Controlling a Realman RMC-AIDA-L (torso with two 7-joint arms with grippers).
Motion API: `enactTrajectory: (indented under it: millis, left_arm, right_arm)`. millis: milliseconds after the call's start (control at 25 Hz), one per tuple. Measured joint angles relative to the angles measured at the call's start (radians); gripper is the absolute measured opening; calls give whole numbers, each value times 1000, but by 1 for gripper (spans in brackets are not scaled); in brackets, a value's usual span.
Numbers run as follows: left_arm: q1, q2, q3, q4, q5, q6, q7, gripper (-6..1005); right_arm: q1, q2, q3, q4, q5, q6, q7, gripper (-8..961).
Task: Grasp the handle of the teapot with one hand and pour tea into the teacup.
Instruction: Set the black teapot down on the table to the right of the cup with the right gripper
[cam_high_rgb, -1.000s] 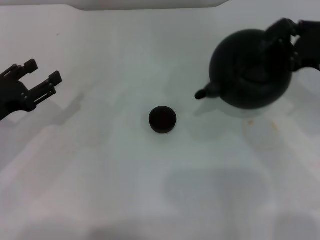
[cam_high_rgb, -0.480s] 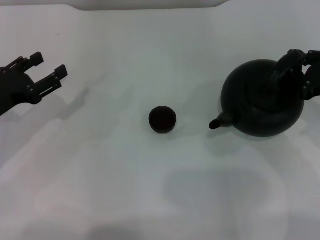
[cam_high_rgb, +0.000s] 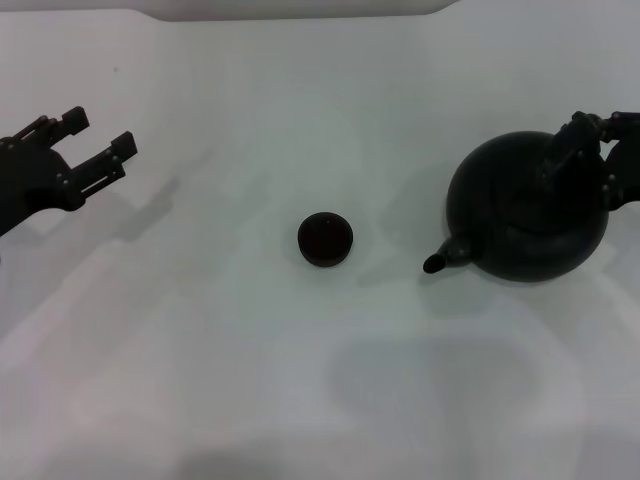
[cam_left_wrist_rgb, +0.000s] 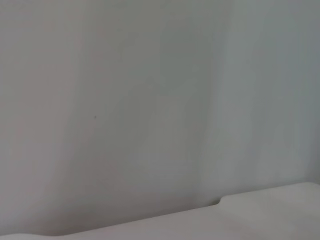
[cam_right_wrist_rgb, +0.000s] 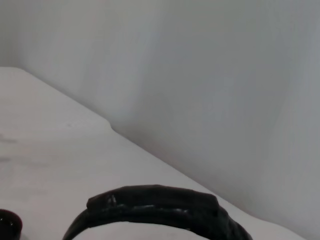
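Black matte teapot (cam_high_rgb: 527, 215): we log it at the right side of the white table (cam_high_rgb: 250, 380), bulbous body being lowered onto the surface, short spout (cam_high_rgb: 445, 256) pointing toward the robot's left and slightly toward the near edge. Its arched handle (cam_high_rgb: 565, 150) spans the top; in the right wrist view the same handle (cam_right_wrist_rgb: 160, 207) shows as a thick ribbed black arch against the white table and pale wall.

Right gripper (cam_high_rgb: 600, 150): we place it at the teapot's far right, its dark fingers standing around the handle. We see it closed on the handle, though the exact contact is hard to make out, black on black.

Teacup (cam_high_rgb: 325, 239): small, round, dark, handleless. We record it upright near the middle of the table, well apart from the teapot and to the left of the spout tip, with bare table between the two. A sliver of the teacup (cam_right_wrist_rgb: 9, 225) shows at the edge of the right wrist view.

Left gripper (cam_high_rgb: 98, 138): we note it at the far left, above the table, well apart from both cup and pot. Its two fingers are spread with a clear gap and nothing between them. The left wrist view shows only pale wall and a strip of table.
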Motion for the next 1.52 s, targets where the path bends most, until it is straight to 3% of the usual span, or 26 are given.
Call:
enactTrajectory:
  millis: [1240,1400,1520]
  left_arm:
    - [4,-4,4,-9,0,-13,-1,760]
    - [5,-4,5,-13,0,-15,3,760]
    - [5,-4,1,-14,0,-15,4,760]
  right_arm:
    - [4,8,11,34,13,6,-74,132]
    - [5,8,17,34,28,1,-73,304]
    - [4,7,24,38,41,-5,-72,319]
